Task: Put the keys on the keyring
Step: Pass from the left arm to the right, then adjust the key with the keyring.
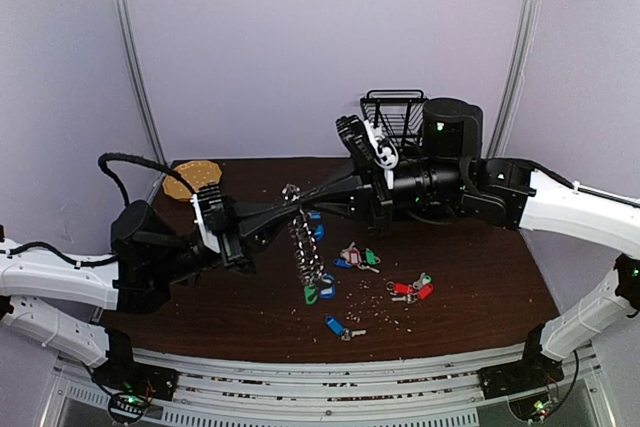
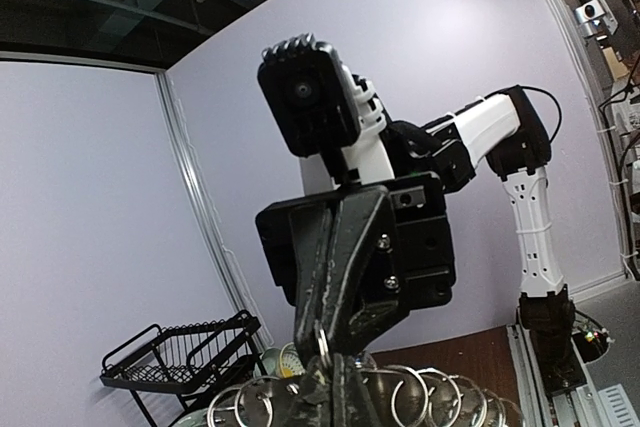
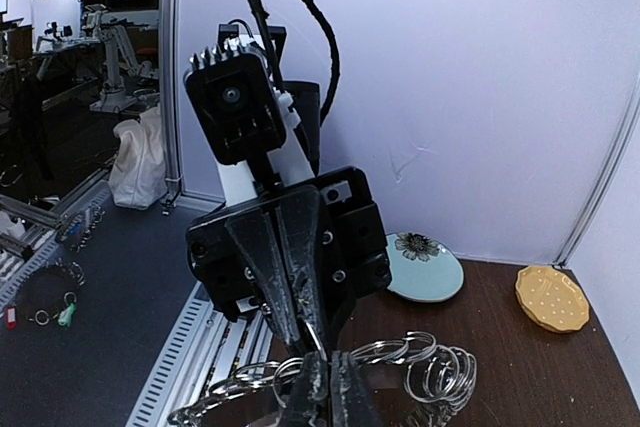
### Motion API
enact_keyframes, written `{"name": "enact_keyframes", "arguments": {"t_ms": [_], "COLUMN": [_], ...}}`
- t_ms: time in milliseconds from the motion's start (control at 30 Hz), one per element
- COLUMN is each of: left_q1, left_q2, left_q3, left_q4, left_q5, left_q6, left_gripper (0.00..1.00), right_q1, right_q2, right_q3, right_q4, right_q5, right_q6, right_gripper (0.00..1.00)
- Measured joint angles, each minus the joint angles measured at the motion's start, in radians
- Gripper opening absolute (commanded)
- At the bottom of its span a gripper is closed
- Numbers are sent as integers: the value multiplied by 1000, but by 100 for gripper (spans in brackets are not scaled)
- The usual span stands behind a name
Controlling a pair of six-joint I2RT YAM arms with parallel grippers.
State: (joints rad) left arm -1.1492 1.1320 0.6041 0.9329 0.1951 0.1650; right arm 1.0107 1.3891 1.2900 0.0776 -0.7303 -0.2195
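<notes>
Both clenched on keyring [image 1: 306,247] top: L gripper [image 1: 292,209], R gripper [image 1: 301,195]; long axis hangs vert.

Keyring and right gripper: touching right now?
Touching. The right wrist view shows the right gripper shut on the keyring, a ring pinched between its fingertips.

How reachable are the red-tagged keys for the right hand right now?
Probably not yet: the right hand is shut on the keyring, shared with the left hand. The red-tagged keys lie unobstructed nearby.
</notes>
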Motion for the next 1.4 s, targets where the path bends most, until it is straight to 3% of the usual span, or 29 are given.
{"name": "enact_keyframes", "arguments": {"t_ms": [167,233,367,533,667,733,833,1033,1133,1267,1400], "left_q1": [0,0,0,0,0,0,0,0,0,0,0], "left_q2": [-1,-5,-44,-114,-104,-88,-67,-46,-37,-34,-34], "left_q3": [0,0,2,49,121,139,141,148,158,166,166], "left_q4": [-1,-13,-116,-352,-492,-523,-550,-588,-608,-622,-626], "left_q5": [-2,-12,-82,-171,-172,-171,-174,-183,-186,-189,-181], "left_q6": [-7,-14,-26,-20,-7,-8,-14,-8,-3,5,12], "left_gripper": [0,22,30,31,29,22,13,13,18,12,17], "right_q1": [0,3,19,82,130,146,163,174,175,177,178], "right_q2": [-3,-5,-9,9,43,54,71,82,82,82,82], "right_q3": [0,1,32,159,244,256,258,259,261,261,261], "right_q4": [-2,-14,-145,-408,-511,-535,-569,-594,-604,-607,-605], "right_q5": [-5,9,121,413,564,606,650,675,675,674,669], "right_q6": [-6,-16,-68,-187,-246,-269,-294,-317,-326,-329,-328], "right_gripper": [0,0,0,0,0,0,0,0,0,0,0]}}
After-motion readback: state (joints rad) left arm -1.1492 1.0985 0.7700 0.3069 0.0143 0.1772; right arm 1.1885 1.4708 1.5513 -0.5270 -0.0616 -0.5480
